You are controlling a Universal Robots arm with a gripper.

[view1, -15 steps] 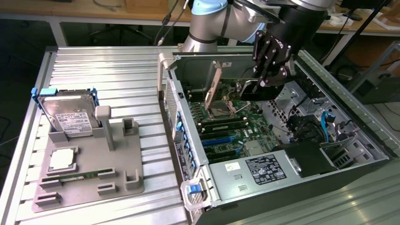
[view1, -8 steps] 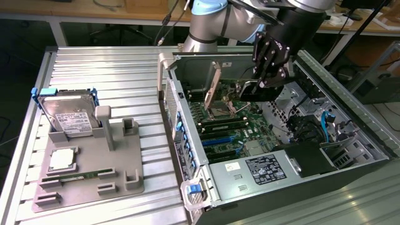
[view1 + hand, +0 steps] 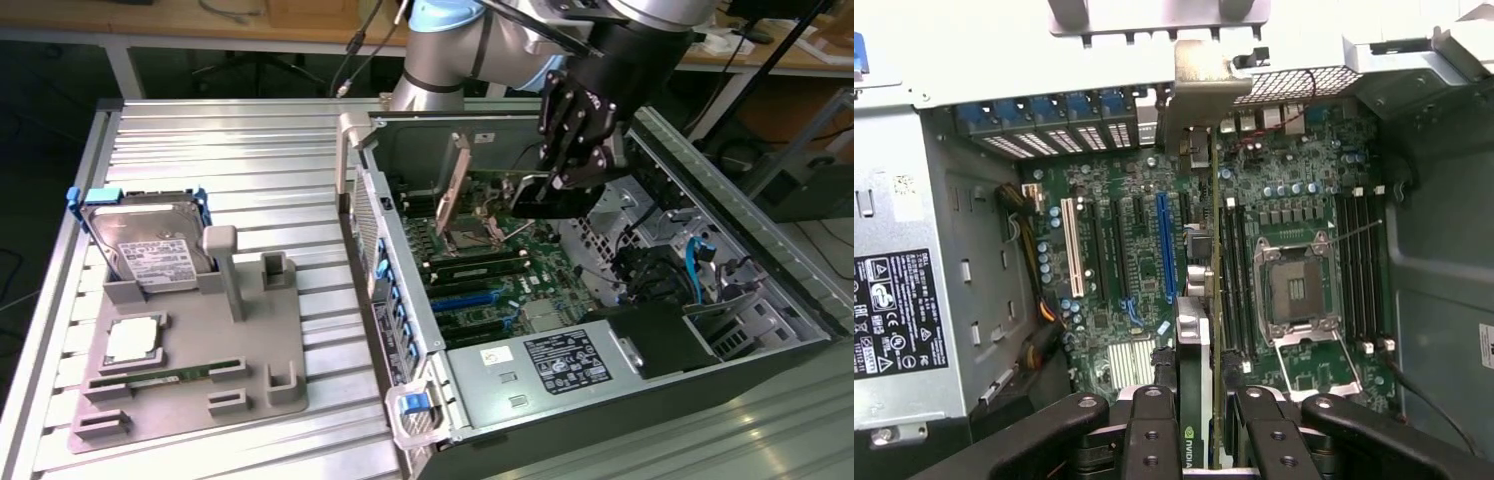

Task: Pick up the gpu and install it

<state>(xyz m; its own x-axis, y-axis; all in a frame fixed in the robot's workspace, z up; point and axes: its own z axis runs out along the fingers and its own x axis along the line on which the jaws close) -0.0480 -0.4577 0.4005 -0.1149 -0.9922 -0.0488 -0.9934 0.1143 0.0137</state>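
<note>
The black pincer (image 3: 1194, 425) is clamped on the thin dark gpu card with silver end bracket (image 3: 1196, 250), held edge-on above the green motherboard (image 3: 1124, 260) inside the open grey computer case (image 3: 747, 240). On the ribbed metal bench (image 3: 227, 150), one grey holder tray (image 3: 200, 370) carries one silver hard drive with blue rails (image 3: 147, 235).

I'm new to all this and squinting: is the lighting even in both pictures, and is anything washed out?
Exterior view: even room light, the open computer case's interior darker. Wrist view: the silver bracket of the thin dark card with a fan and the case rim are washed pale; the green motherboard reads clearly.
</note>
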